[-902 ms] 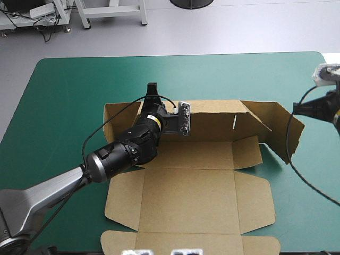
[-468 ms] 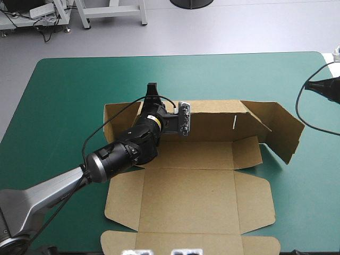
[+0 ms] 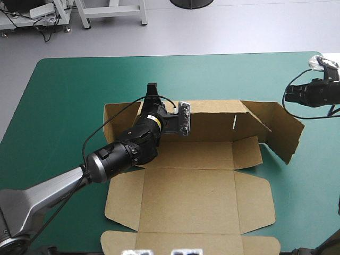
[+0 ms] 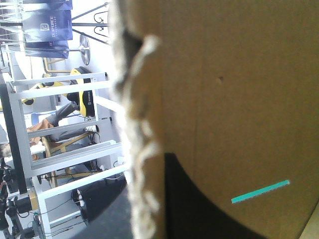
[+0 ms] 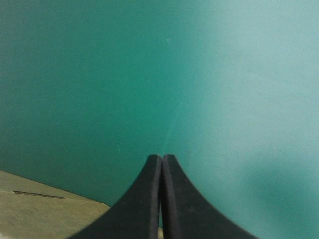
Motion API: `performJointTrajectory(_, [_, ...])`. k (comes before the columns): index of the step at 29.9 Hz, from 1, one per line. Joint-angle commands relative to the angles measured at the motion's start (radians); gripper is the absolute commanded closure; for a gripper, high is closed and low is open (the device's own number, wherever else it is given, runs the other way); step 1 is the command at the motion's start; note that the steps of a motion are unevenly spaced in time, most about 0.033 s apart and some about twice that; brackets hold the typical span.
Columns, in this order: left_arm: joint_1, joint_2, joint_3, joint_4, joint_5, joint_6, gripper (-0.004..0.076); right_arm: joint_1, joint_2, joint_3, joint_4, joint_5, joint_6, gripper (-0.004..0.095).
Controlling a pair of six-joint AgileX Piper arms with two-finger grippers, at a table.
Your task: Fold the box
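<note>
The brown box (image 3: 191, 194) lies open on the teal-green cover, its base and near flaps flat. Its rear wall (image 3: 212, 114) stands raised, and the right end panel (image 3: 284, 127) angles up. My left gripper (image 3: 152, 90) is shut on the rear wall's top edge near its left end. In the left wrist view the board (image 4: 234, 89) fills the right part of the picture, with one black finger (image 4: 194, 209) pressed against it. My right gripper (image 3: 288, 94) hovers above the table just beyond the right end panel, shut and holding nothing (image 5: 162, 158). A corner of board (image 5: 45, 211) lies beside it.
The table's right edge (image 3: 332, 159) runs close to the right arm. Bare teal-green cover (image 3: 79, 95) stretches to the left of the box and behind it.
The right gripper drew back toward the table's right edge, then came in again, farther back, beyond the right end panel. The left arm and the box have not moved.
</note>
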State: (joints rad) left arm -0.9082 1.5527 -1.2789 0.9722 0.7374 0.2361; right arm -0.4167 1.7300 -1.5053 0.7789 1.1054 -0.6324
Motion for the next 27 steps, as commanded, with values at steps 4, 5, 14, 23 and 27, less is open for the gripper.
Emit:
performJointTrajectory(4, [-0.008, -0.038, -0.011, 0.055, -0.040, -0.060, 0.0734, -0.006, 0.014, -0.031, 0.178, 0.078, -0.123, 0.0926])
performJointTrajectory(5, [-0.009, -0.038, -0.002, 0.073, -0.053, -0.075, 0.0734, -0.006, 0.018, -0.031, 0.192, 0.091, -0.137, 0.0926])
performJointTrajectory(14, [-0.009, -0.038, 0.114, 0.231, -0.090, -0.250, 0.0734, -0.006, 0.020, -0.031, 0.204, 0.150, -0.189, 0.0926])
performJointTrajectory(23, [-0.009, -0.038, 0.165, 0.322, -0.089, -0.362, 0.0734, -0.002, 0.020, -0.016, 0.201, 0.149, -0.179, 0.0927])
performJointTrajectory(27, [-0.009, -0.038, 0.165, 0.361, -0.089, -0.381, 0.0734, -0.002, 0.004, 0.043, 0.195, 0.149, -0.193, 0.0926])
